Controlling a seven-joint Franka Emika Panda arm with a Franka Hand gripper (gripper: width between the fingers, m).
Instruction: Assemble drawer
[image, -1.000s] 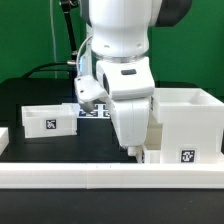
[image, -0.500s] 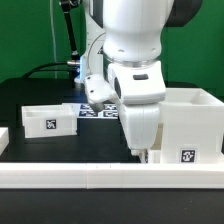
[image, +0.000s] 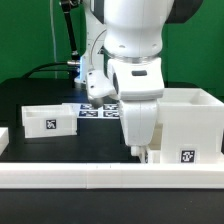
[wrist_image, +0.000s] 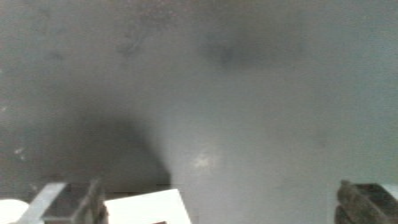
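The drawer's large white casing (image: 190, 125) stands at the exterior view's right, with a tag low on its front. One small shallow tray (image: 48, 118) with a tag sits at the left. My gripper (image: 140, 152) points down, low over the black table, just left of the casing's front corner. In the wrist view the gripper (wrist_image: 214, 205) is open: its two fingertips (wrist_image: 54, 205) stand far apart with nothing held. A white corner of a part (wrist_image: 157, 205) lies on the table between them, close to one finger. A second tray does not show.
A long low white rail (image: 110, 175) runs along the table's front, and a short rail end (image: 3, 137) shows at the far left. The marker board (image: 97, 112) lies flat behind the gripper. Cables and a stand rise at the back left.
The arm has shifted a little toward the exterior view's right, closer to the casing. The tray and the casing have not moved.
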